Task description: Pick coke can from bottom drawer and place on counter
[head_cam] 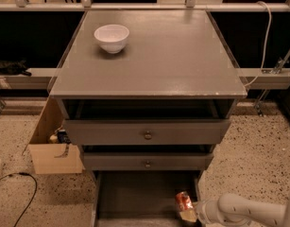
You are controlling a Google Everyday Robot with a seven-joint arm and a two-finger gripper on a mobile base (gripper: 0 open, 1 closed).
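The coke can (183,200), small and red, is in the open bottom drawer (135,195), at the right side near the front. My gripper (189,213) reaches in from the lower right on a white arm (243,211). Its pale tip is right at the can's lower side and touches or nearly touches it. The counter (163,56) is the broad grey top of the cabinet, above the two shallower knobbed drawers.
A white bowl (111,37) stands on the counter at the back left. The two upper drawers (147,132) jut out slightly over the bottom drawer. An open cardboard box (52,148) sits on the speckled floor left of the cabinet, with a black cable (21,193) nearby.
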